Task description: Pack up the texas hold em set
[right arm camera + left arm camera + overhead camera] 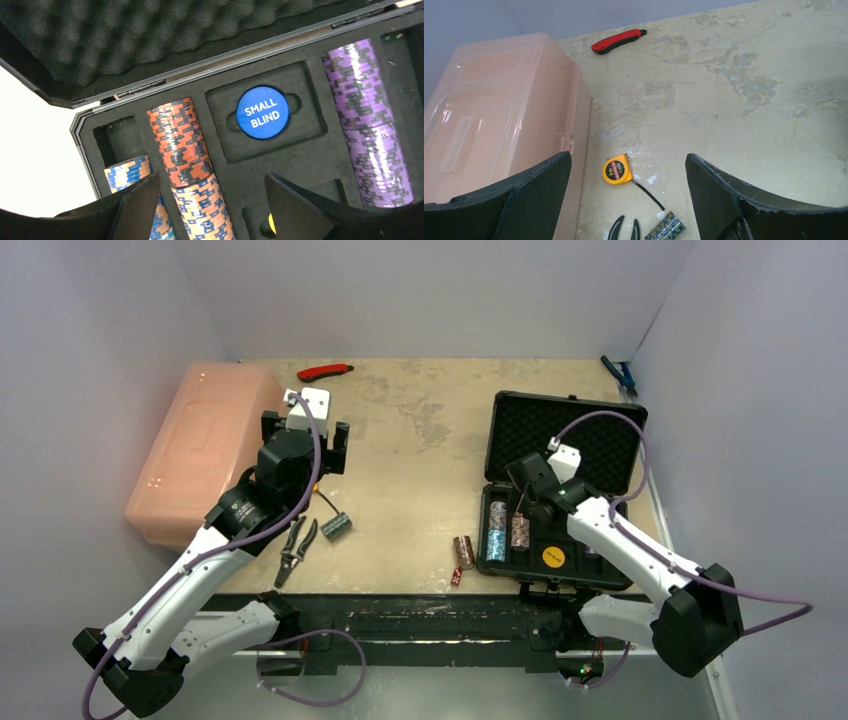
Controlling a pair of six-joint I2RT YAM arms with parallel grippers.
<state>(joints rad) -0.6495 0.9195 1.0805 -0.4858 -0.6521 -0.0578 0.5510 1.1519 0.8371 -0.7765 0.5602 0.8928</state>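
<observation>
Black foam-lined case (525, 420) lies open on the worktop's (420, 440) right, holding one purple chip stack (372, 125), one orange stack (177, 137), one blue disc (262, 112). One loose stack (464, 550) and a short row of red dice (456, 577) lie just left of it. Right fingers (295, 205) hover spread and empty over the chips; left fingers (539, 185) likewise, beside the pink box (200, 450).

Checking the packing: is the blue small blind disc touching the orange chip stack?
Apart. The right wrist view shows the small blind disc in its own recess, black foam separating it from the orange chip stack.
</observation>
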